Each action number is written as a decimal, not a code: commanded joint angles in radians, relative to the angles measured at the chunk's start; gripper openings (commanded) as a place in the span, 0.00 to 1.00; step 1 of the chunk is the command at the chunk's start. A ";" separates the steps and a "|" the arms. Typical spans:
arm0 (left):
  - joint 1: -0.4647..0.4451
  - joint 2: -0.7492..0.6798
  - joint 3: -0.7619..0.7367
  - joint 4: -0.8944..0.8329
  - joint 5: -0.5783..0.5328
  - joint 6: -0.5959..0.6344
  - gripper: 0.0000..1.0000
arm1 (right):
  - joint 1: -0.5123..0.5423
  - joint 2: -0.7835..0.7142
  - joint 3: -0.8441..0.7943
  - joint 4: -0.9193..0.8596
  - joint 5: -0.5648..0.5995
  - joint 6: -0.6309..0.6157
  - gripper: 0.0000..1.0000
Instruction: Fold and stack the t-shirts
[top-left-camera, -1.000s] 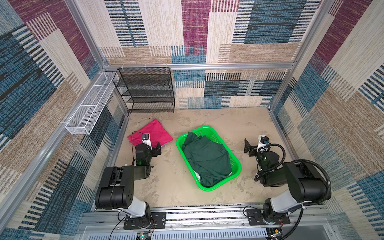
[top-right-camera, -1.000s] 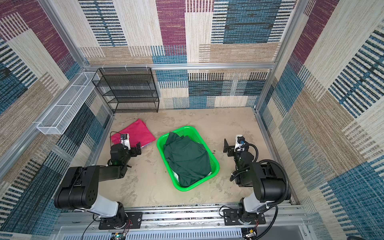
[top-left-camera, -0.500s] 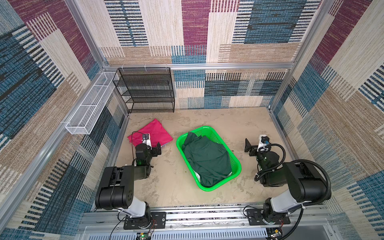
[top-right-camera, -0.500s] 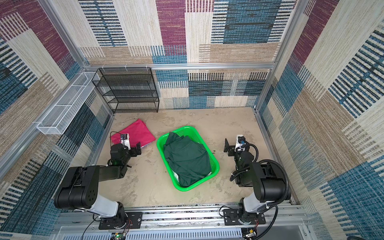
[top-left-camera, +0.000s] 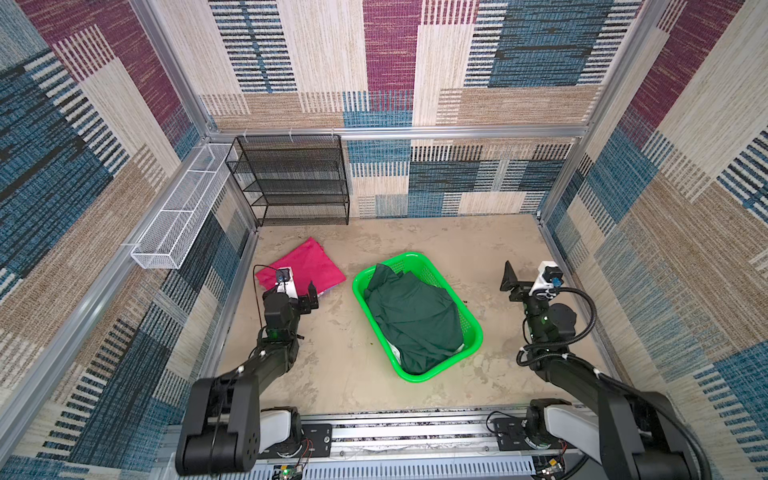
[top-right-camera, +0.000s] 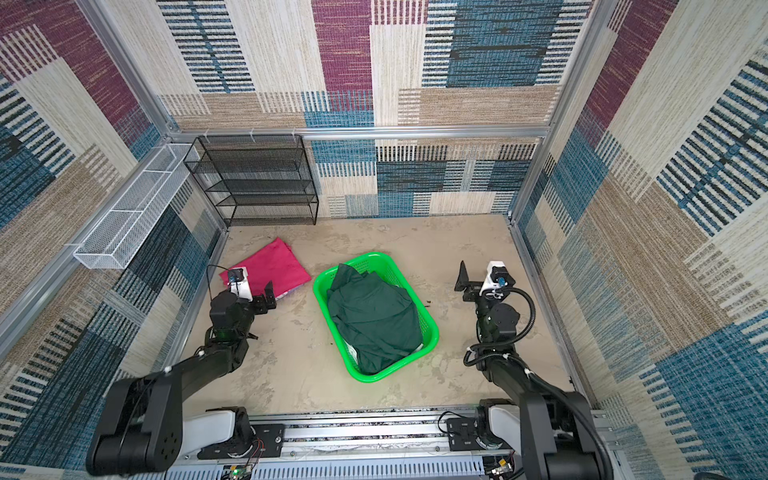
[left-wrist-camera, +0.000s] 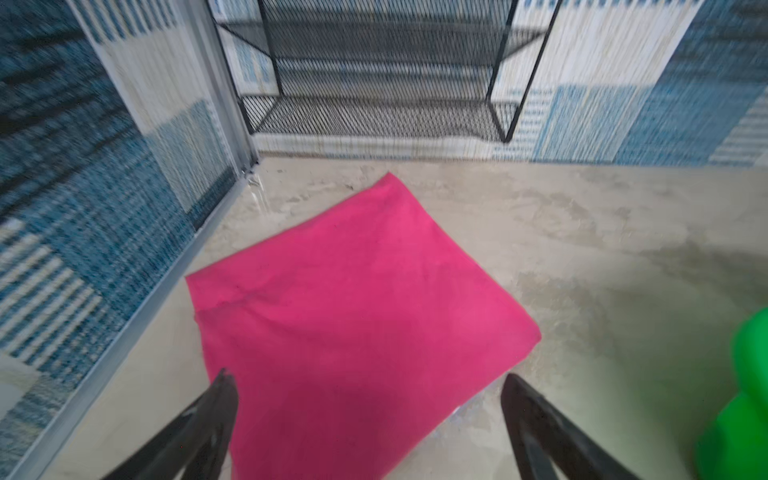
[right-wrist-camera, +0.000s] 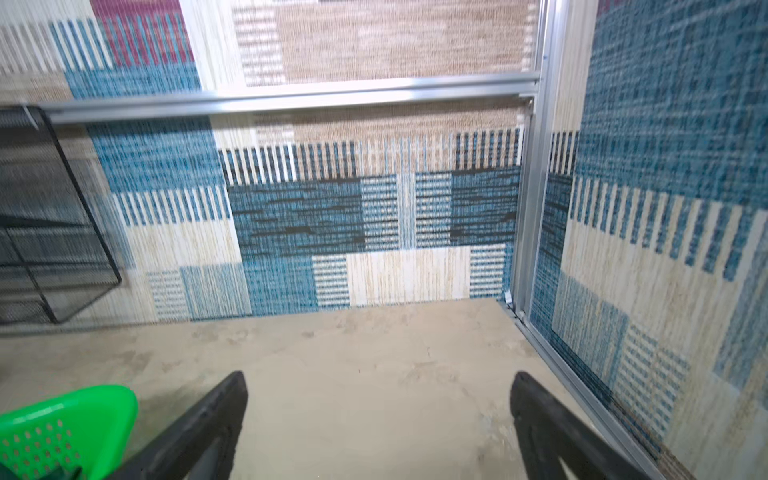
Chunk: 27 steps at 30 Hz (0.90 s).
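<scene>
Pink shirt (top-left-camera: 301, 270), apparently folded, was laid on the table (top-left-camera: 415, 241) at far left; dark green shirt (top-left-camera: 411, 320) was heaped unfolded in the basket (top-left-camera: 417, 377) at centre, yet to be folded and stacked. Both arms' jaws were spread, empty.

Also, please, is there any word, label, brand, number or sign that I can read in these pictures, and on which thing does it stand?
No text can be read in any view.
The pink t-shirt is plain, with no print showing.
The dark green t-shirt is plain, with no print showing.
The green basket shows no label.
The circuit board at the front rail is too small to read any marking on it.
</scene>
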 joint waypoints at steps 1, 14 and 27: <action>-0.011 -0.163 0.069 -0.341 -0.015 -0.225 0.99 | 0.020 -0.047 0.135 -0.455 -0.081 0.087 1.00; -0.018 -0.301 0.451 -1.313 0.805 -0.311 0.99 | 0.598 0.113 0.505 -1.035 -0.191 0.267 0.74; -0.018 -0.497 0.422 -1.507 0.848 -0.371 0.99 | 1.042 0.419 0.668 -1.178 -0.012 0.424 0.60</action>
